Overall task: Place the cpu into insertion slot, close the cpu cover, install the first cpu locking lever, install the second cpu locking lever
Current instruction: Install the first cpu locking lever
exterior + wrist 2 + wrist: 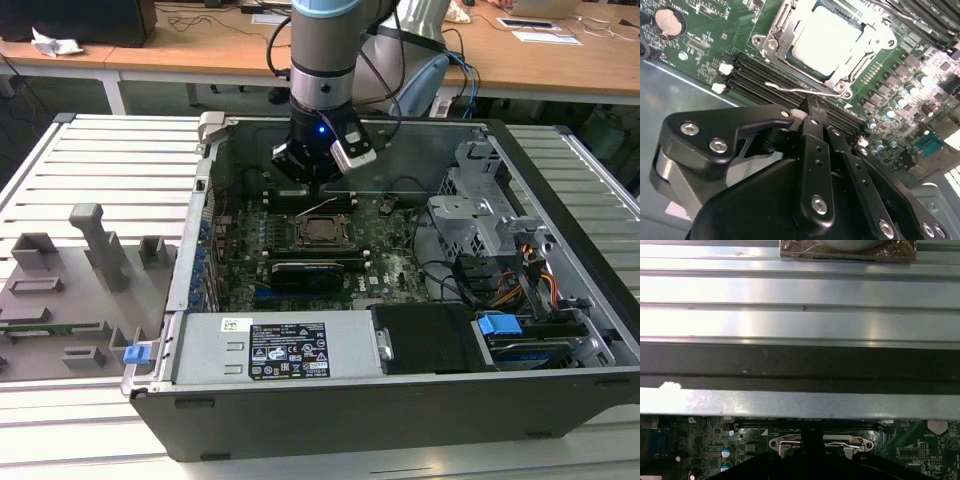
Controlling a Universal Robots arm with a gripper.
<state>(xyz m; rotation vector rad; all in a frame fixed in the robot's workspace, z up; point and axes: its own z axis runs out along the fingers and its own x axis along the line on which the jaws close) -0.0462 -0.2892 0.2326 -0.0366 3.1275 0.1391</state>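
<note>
The gripper (312, 185) hangs low inside the computer case (560, 180), just above a thin wire lever (805, 90) beside the cpu cover (775, 37). Memory slots (760, 75) lie beneath; a drive cage (480, 215) crowds the exterior view's right.

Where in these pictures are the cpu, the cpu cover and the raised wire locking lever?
cpu (826, 36): second wrist view, middle of its silver-grey face.
cpu cover (781, 24): second wrist view, the frame's side strip beside the chip.
locking lever (799, 90): second wrist view, the thin wire shaft next to the memory slots.
</note>
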